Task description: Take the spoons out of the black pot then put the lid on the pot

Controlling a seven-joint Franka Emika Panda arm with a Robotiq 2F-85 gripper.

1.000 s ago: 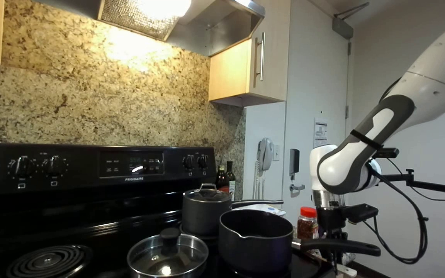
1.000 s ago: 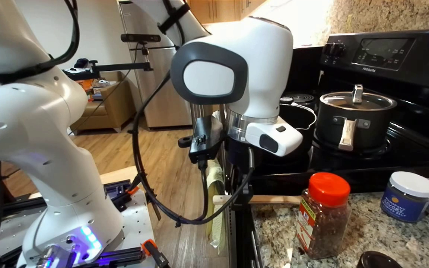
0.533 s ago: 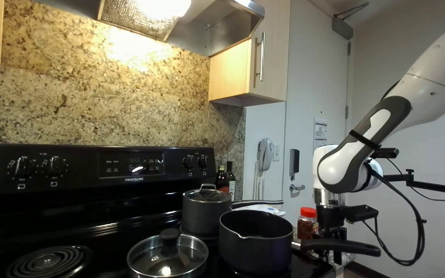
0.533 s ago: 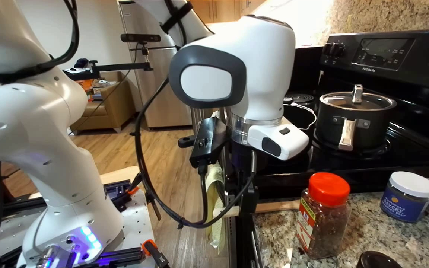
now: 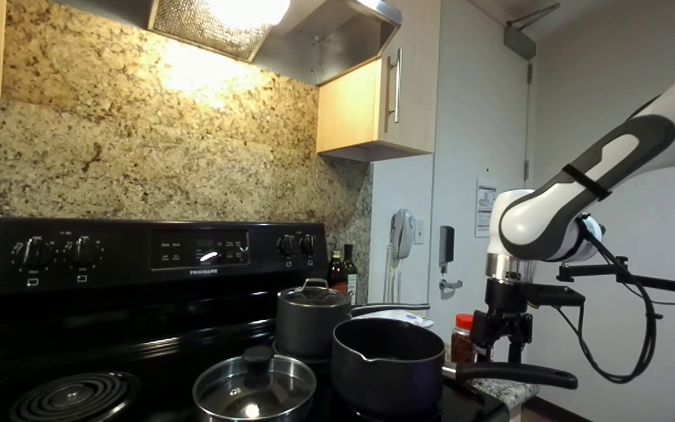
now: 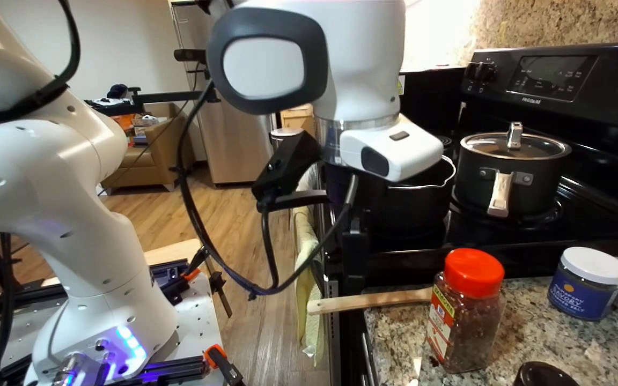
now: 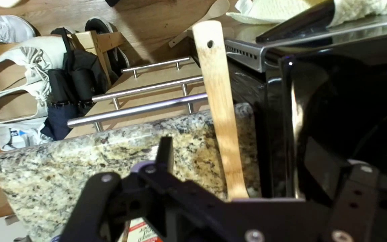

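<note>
A wooden spoon (image 6: 368, 300) lies on the counter, its handle sticking out past the front edge; in the wrist view the same spoon (image 7: 222, 111) runs up between my jaws, untouched. On the floor is another wooden spoon (image 7: 198, 23). My gripper (image 5: 498, 356) hangs over the counter by the pot's long handle, jaws wide apart and holding nothing. The black pot (image 5: 387, 375) sits uncovered on the stove, its inside dark with nothing sticking out. In front on the stove, to its left in that view, rests the glass lid (image 5: 282, 381), black knob up.
Behind stands a smaller grey pot (image 5: 312, 328) with its own lid. The counter carries a red-capped spice jar (image 6: 464, 316), a blue jar (image 6: 587, 289) and a black-capped one (image 6: 545, 375). The black pot's handle (image 5: 519, 373) juts out over the stove's side.
My gripper first lowered the spoon to the counter, then opened and let it go. It has since risen a little above it. Pots and lid have stayed put.
</note>
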